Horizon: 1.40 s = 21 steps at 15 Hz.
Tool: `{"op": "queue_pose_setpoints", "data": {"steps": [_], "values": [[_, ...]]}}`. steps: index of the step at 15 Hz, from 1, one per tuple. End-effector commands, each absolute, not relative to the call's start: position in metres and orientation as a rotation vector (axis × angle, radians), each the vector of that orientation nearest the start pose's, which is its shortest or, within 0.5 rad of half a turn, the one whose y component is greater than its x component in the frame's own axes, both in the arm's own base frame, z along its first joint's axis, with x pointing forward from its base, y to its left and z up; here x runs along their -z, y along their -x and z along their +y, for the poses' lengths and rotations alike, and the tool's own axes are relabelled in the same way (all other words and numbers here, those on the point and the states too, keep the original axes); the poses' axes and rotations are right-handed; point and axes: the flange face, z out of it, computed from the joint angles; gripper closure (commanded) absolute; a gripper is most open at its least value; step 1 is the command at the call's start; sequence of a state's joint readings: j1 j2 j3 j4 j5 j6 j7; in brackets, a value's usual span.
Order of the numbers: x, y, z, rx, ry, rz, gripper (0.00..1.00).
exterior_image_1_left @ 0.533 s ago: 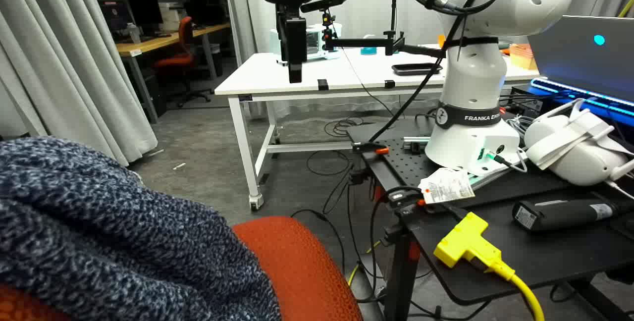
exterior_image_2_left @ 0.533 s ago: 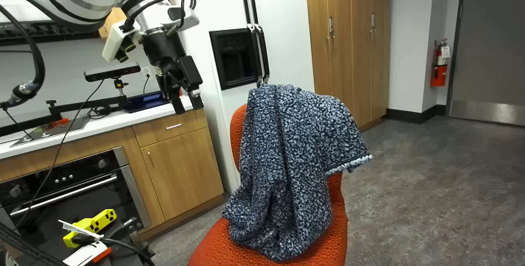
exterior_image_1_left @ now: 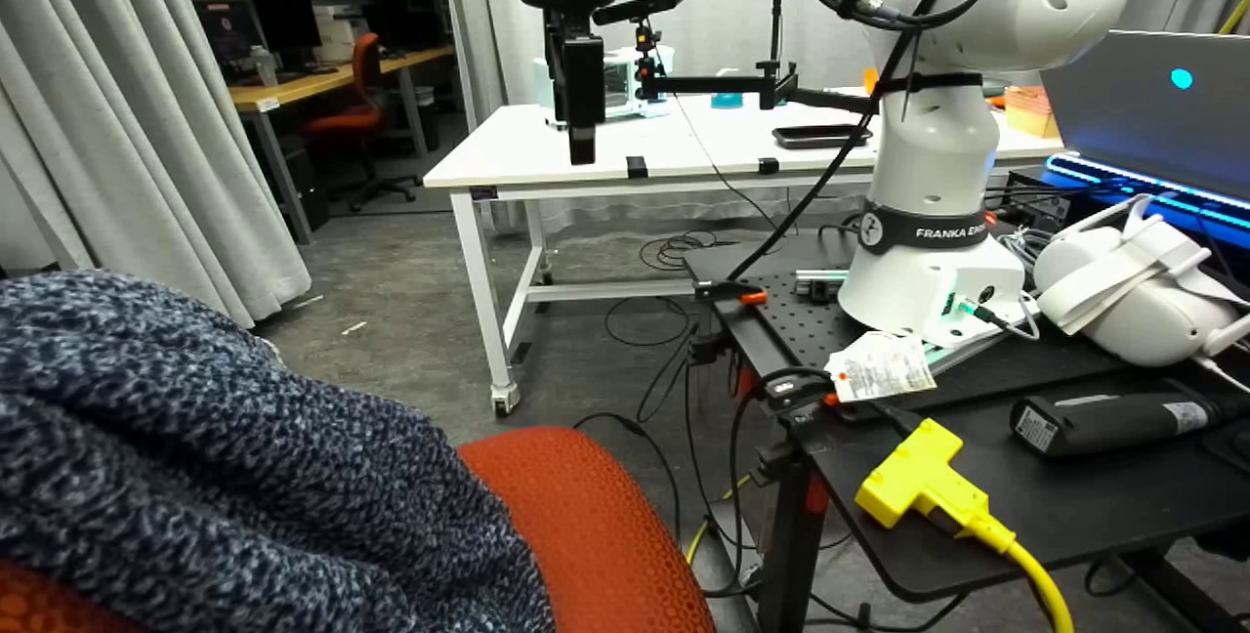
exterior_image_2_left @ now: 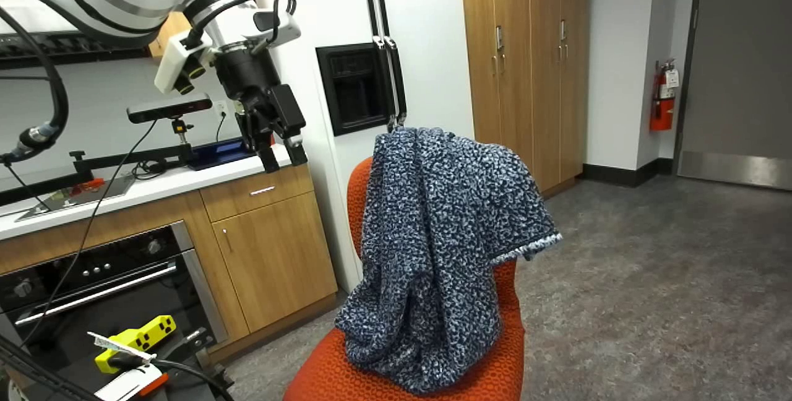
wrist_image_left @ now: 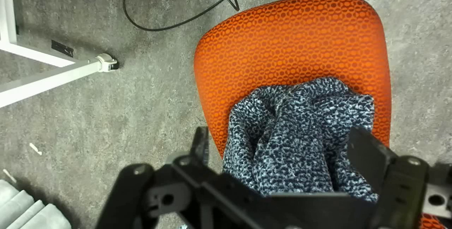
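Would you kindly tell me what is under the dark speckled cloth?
An orange chair: the cloth drapes over its backrest and seat. The seat's front and parts of the backrest show; the covered parts, and whether anything else is there, cannot be seen.

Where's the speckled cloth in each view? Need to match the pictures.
In an exterior view: speckled cloth at lower left, cut off by the left edge.
In an exterior view: speckled cloth near centre, reaching almost to the bottom.
In the wrist view: speckled cloth right of centre, mostly lower half.
Shared landmark: the orange chair it lies on, in all three.
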State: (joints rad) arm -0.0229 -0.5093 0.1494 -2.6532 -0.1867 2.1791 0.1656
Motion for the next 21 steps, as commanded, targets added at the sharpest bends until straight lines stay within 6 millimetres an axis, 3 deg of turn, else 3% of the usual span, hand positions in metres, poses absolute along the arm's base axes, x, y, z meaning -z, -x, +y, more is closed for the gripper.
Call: {"op": "queue_pose_setpoints", "data": {"steps": [1,18,21], "values": [[-0.406,-0.3758,0.0391,0.095,3.361,-0.081,0.0],[-0.406,-0.3758,0.0391,0.095,3.361,-0.081,0.0],[-0.4069,-0.3798,0.0407,0.099,3.346,-0.153,0.0]]}}
